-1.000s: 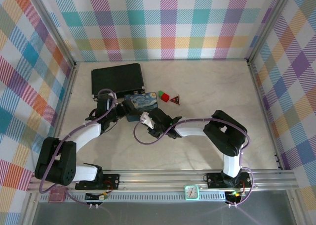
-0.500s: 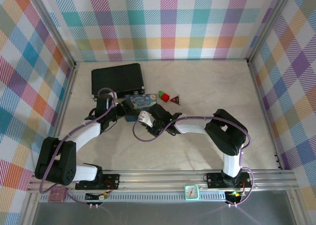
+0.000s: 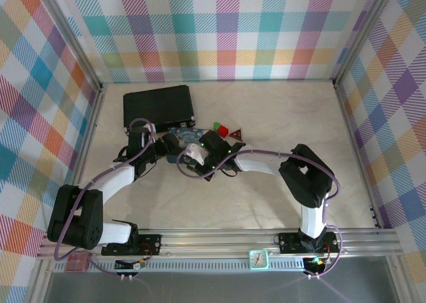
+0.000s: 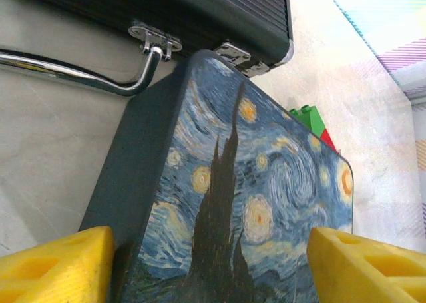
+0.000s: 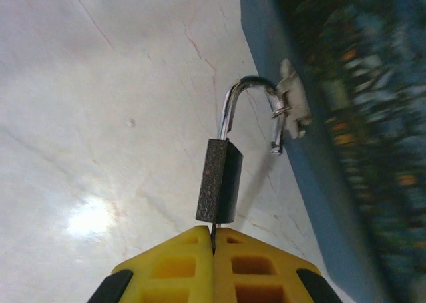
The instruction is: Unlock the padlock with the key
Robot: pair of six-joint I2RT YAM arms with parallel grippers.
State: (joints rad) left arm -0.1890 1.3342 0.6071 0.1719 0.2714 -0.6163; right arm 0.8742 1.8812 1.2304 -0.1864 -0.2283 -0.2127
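Note:
The padlock (image 5: 218,182), a small dark body with a silver shackle, hangs from the hasp (image 5: 293,103) on the side of the blue swirl-painted box (image 5: 319,183). One shackle leg enters the body; the other ends free beside the hasp. My right gripper (image 5: 213,240) is shut on the key (image 5: 213,231), a thin sliver running from between the fingertips into the padlock's underside. My left gripper (image 4: 210,263) straddles the near end of the box (image 4: 266,203), one yellow finger against each side. From above, both grippers meet at the box (image 3: 190,135).
A black case (image 3: 158,106) with a silver handle (image 4: 80,76) lies right behind the box. Red and green blocks (image 3: 220,128) and a dark red triangle (image 3: 235,134) sit just right of it. Checked walls close in the table on three sides.
My right gripper has moved up and left, closer to the box's front side. The left gripper has closed a little around the box and otherwise stayed put.

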